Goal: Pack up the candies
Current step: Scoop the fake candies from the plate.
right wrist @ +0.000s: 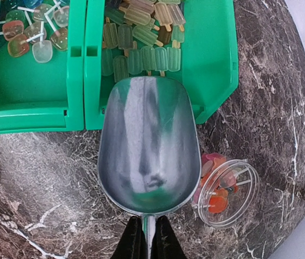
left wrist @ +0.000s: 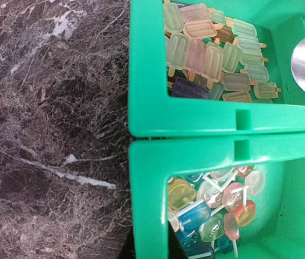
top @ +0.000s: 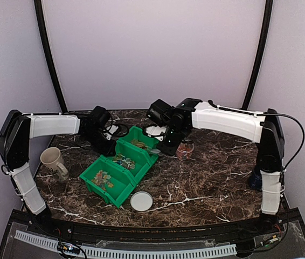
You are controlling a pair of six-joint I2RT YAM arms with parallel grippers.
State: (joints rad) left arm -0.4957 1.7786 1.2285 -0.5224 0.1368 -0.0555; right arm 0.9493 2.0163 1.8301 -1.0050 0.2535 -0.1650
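**Inspector:** While the right gripper is in view, what does it hold?

**Assistant:** It is clamped on the thin handle of a smooth, shiny metal scoop. The bowl is empty and hangs over the front wall of the green plastic bin. The arm reaches inward, wrist angled down.

**Inspector:** And the candies?

**Assistant:** Translucent, pastel, on sticks, heaped in the bin's compartments. A few orange and pink ones lie in a clear round tub on the veined dark marble table, just beside the scoop.

**Inspector:** The left gripper?

**Assistant:** Closed, at the bin's far edge. Whether it grips the rim, I cannot tell.
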